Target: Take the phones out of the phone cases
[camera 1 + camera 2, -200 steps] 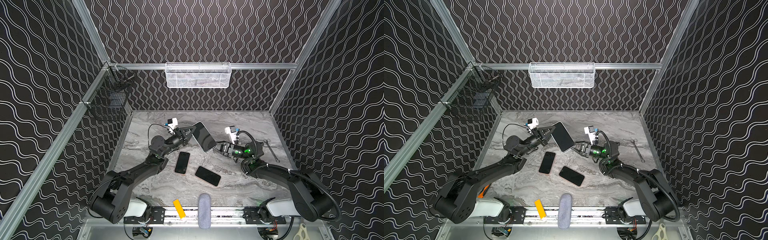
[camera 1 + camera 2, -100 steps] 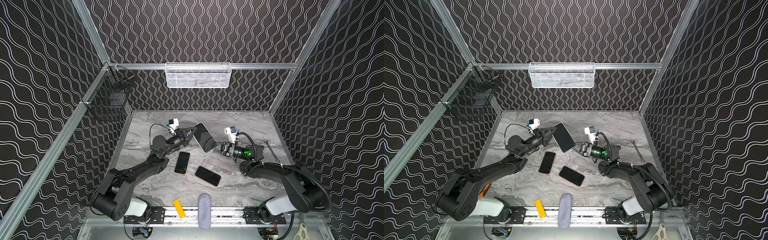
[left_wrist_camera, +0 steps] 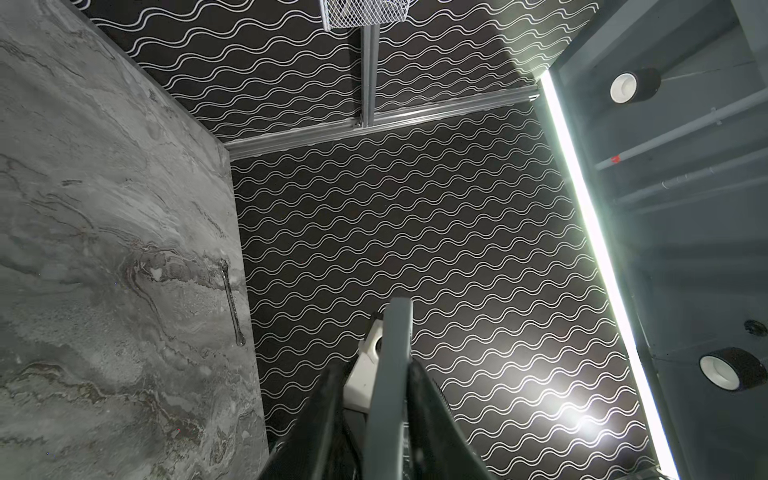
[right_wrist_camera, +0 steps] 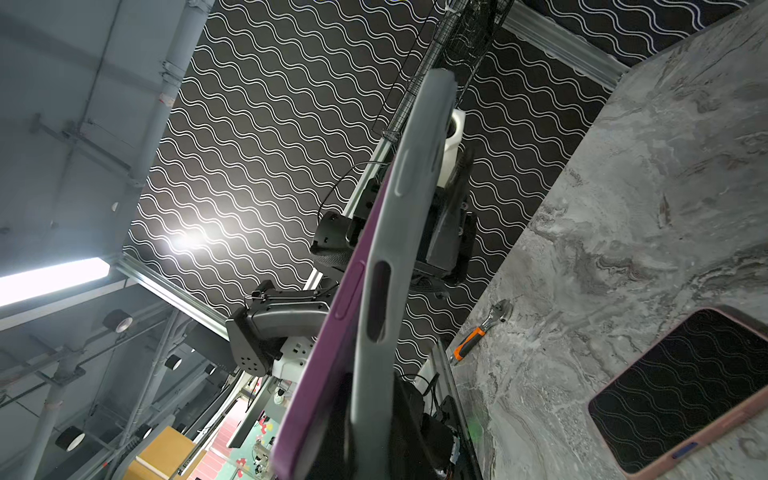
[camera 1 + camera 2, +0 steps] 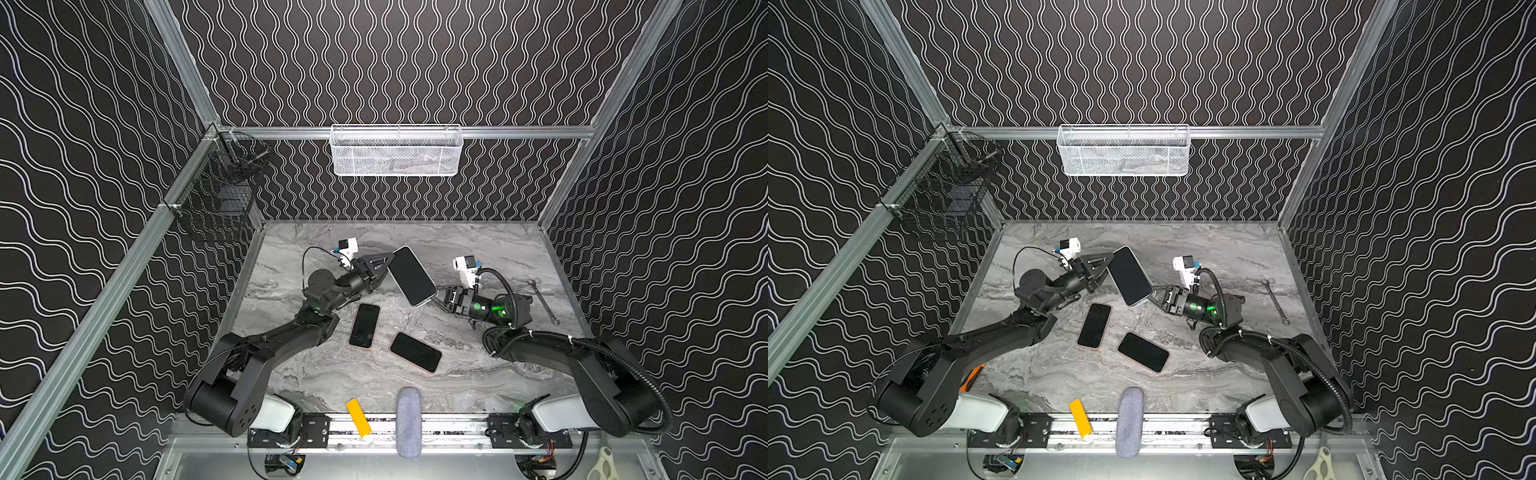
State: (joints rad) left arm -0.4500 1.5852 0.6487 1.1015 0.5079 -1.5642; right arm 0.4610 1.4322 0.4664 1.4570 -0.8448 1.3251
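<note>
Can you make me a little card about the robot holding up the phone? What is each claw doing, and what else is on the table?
held up: phone, dark screen, inside grey phone case
left gripper: jaws slightly apart around the case's edge
right gripper: shut on the phone case at the other end
phone out yet: no
on the table: spare phone, second spare phone, wrench

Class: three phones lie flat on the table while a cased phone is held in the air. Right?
Not three: two lie flat, the left phone and the right phone, as both top views show. The cased phone is held in the air.
</note>
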